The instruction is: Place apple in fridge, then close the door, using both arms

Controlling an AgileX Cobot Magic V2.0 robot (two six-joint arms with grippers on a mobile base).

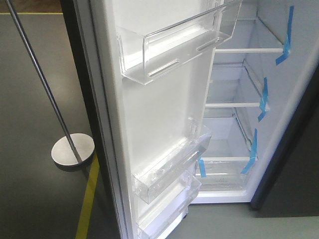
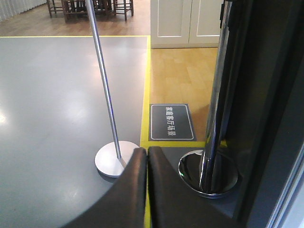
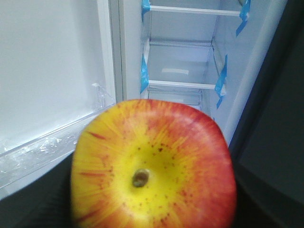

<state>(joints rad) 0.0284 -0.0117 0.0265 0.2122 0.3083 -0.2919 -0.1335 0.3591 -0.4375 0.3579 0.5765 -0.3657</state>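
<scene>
Right claw (image 3: 152, 219) holds a round, smooth-skinned apple, red with yellow streaks and fine brown speckles (image 3: 153, 164), its dimple facing the wrist camera. Only dark slivers of the fingers show at 8 and 4 o'clock of the fruit, closed to the apple's breadth. Left claw (image 2: 147, 187) has its two black curved fingers pressed together with nothing between them, aimed at the grey floor.

Tall narrow fridge, dark grey outside and white inside (image 1: 299, 89), stands open. From the apple, its flat glass shelves (image 3: 180, 84), edged with strips of blue tape (image 3: 144, 76), lie at 12 to 1 o'clock, well apart from the fruit. Its tall door with a white moulded lining (image 1: 159, 114) is swung wide and carries clear hard plastic bins (image 1: 174, 45) at about 9 o'clock.

Judged step: the apple is being carried toward the compartment and is not yet inside. The next move calls for reaching toward 1 o'clock, clearing a shelf lip, and setting the fruit down gently, since a round apple may roll on slick glass. The left arm seems to sit outside the door, probably placed to push it shut afterwards. A slim chrome pole on a round flat base (image 1: 73, 148) stands at 8 o'clock, near the door's outer side.
</scene>
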